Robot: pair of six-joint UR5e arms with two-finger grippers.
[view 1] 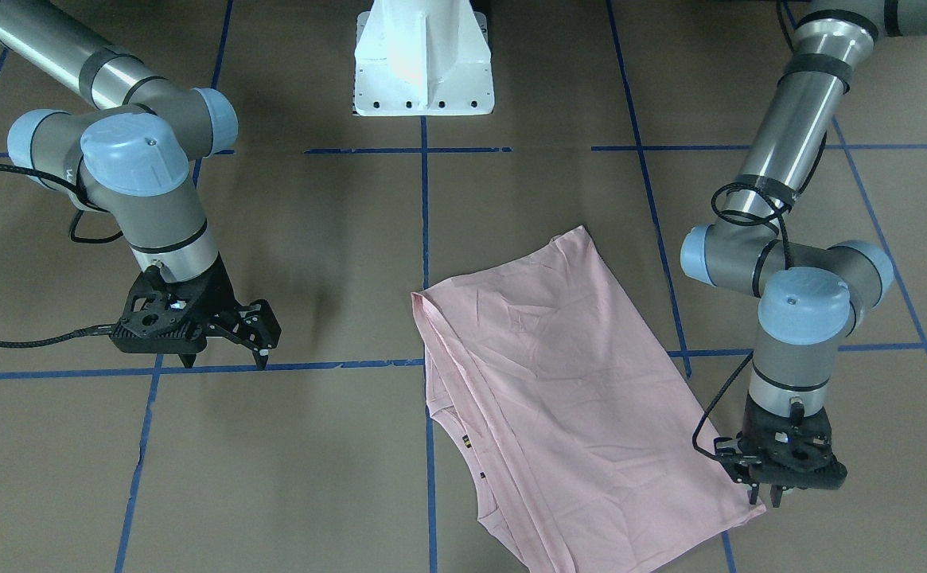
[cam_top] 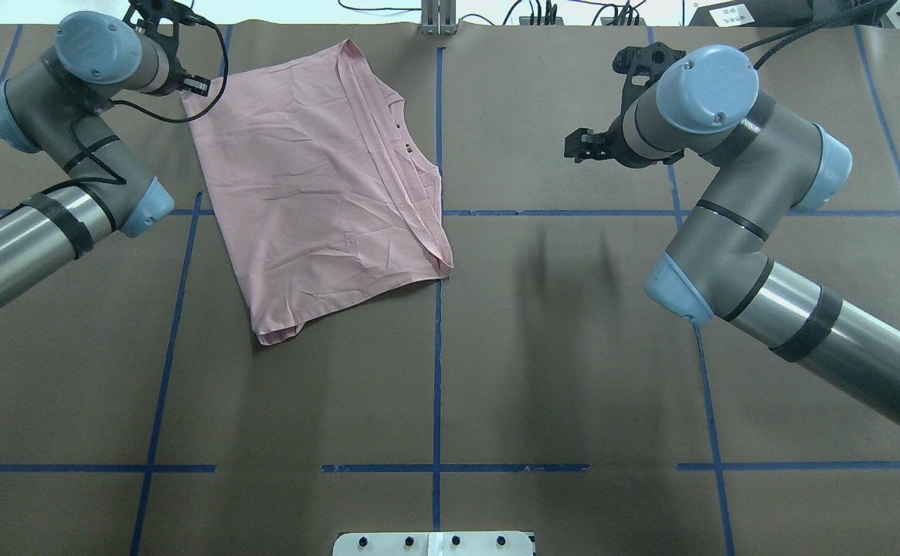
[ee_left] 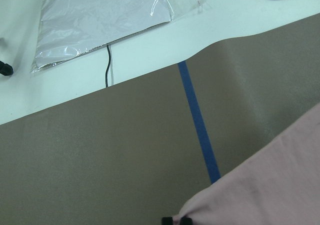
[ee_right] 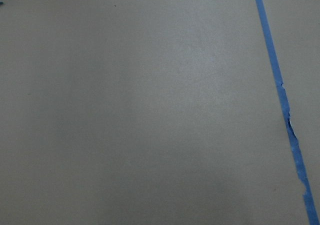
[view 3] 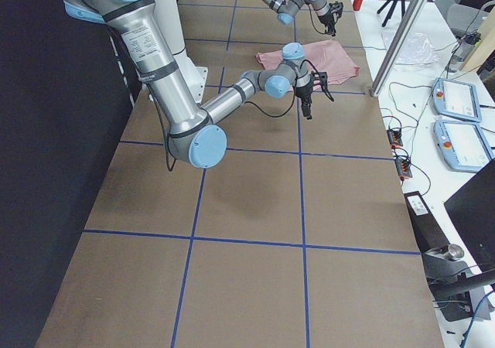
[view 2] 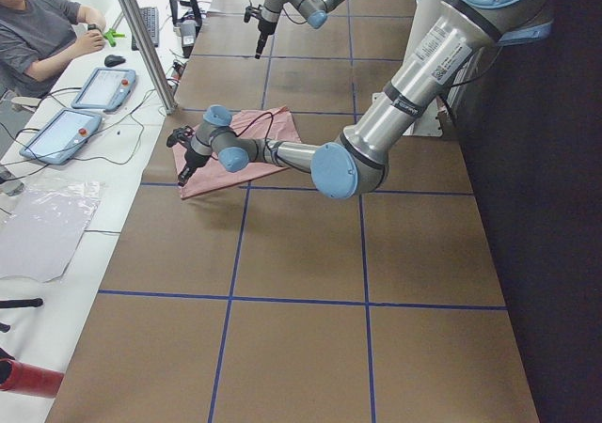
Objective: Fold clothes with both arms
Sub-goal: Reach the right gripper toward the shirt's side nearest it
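Observation:
The pale pink T-shirt [view 1: 558,398] lies folded on the brown table, plain side up, with its neckline and a small black tag along one edge. It also shows in the overhead view [cam_top: 318,185]. My left gripper [view 1: 765,500] stands at the shirt's far corner, by the table's far edge. In the left wrist view its fingertips [ee_left: 175,220] are close together where the pink corner [ee_left: 280,185] ends, slightly apart and opening to let go of it. My right gripper [view 1: 224,362] is open and empty, above bare table well away from the shirt; it also shows in the overhead view [cam_top: 585,147].
The white pedestal base [view 1: 423,64] stands at the robot's side of the table. Blue tape lines [cam_top: 438,347] grid the brown surface. Beyond the far edge a white bench holds a clear plastic bag [ee_left: 110,20], tablets [view 2: 99,89] and cables. An operator [view 2: 38,28] sits there.

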